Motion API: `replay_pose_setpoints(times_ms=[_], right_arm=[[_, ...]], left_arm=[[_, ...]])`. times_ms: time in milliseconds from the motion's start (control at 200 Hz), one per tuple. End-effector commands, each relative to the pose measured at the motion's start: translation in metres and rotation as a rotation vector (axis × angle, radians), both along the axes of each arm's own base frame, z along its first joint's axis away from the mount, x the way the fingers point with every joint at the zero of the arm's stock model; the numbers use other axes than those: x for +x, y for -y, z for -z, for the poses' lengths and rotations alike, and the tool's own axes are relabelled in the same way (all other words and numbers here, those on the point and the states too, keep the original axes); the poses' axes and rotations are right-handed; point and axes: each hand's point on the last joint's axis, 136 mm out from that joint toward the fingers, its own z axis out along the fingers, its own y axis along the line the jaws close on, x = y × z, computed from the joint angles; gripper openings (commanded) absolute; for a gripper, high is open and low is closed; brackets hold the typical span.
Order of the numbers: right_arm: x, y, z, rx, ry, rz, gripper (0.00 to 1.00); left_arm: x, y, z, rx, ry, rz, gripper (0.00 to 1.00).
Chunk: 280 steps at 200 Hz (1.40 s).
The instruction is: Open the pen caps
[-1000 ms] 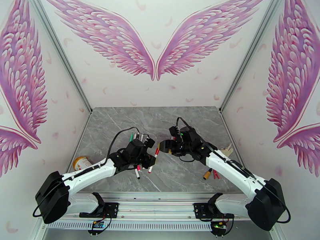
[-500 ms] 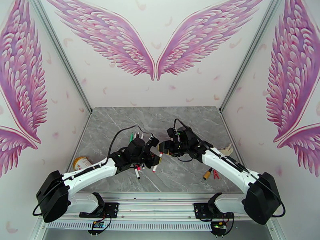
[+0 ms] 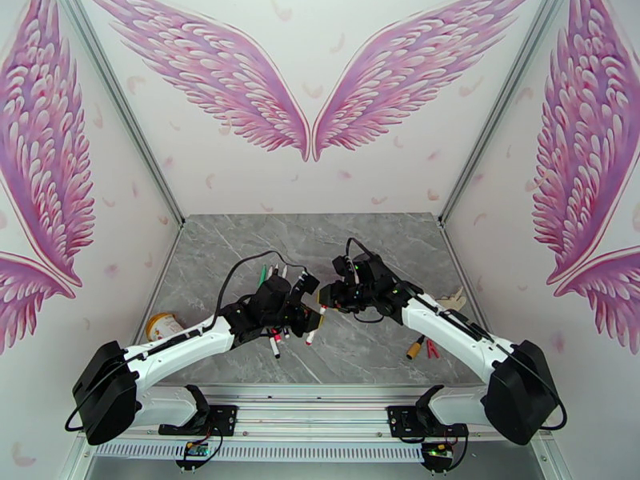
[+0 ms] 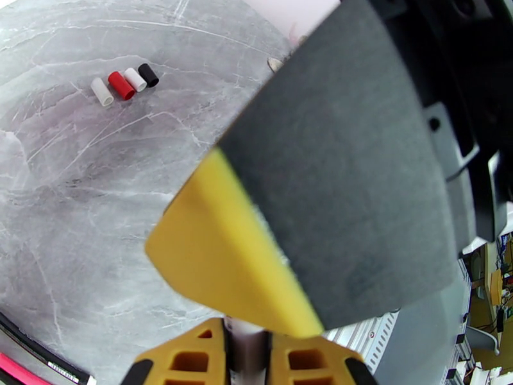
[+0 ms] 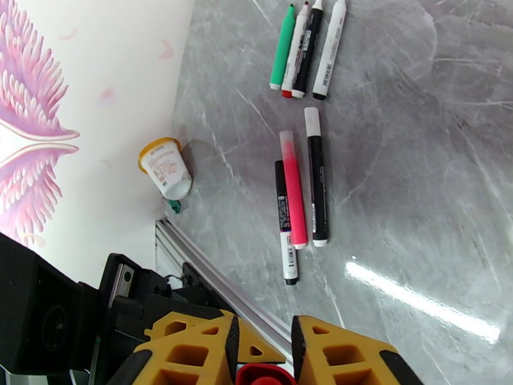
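- Left gripper (image 4: 247,332) is pinching a white pen (image 4: 247,346) by its barrel, holding it tilted over the table (image 3: 384,250) centre.
- Right gripper (image 5: 263,344) is squeezing that pen's red cap (image 5: 263,375) between its fingers.
- Other pens (image 5: 294,194) are lying near the left arm, and four loose caps (image 4: 125,85) are lying in a row.

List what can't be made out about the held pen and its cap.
Left wrist view: the pen shows just a stub of barrel. One of the right fingers, blurred, covers the rest, and the bottom edge cuts it off.
Right wrist view: the cap is cut by the bottom edge, so whether the right fingers touch it is unclear.
Top view: the cap's joint is too small to tell on from off.
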Motion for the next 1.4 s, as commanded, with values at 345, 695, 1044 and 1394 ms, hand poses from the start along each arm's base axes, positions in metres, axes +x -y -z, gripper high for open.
replay_pose_setpoints(times_ms=[345, 695, 1044, 1394], right_arm=[[0.003, -0.008, -0.018, 0.037, 0.042, -0.014, 0.14], [0.0, -0.01, -0.024, 0.064, 0.04, -0.026, 0.13], [0.009, 0.002, -0.02, 0.012, 0.058, 0.066, 0.09], [0.026, 0.027, -0.019, -0.033, 0.088, 0.235, 0.05]], left_arm=[[0.001, 0.012, -0.012, -0.066, -0.011, 0.018, 0.28], [0.008, 0.014, 0.0, -0.092, -0.065, -0.005, 0.33], [0.003, 0.004, 0.008, -0.011, -0.038, 0.0, 0.07], [-0.003, -0.01, 0.02, 0.201, 0.095, -0.074, 0.01]])
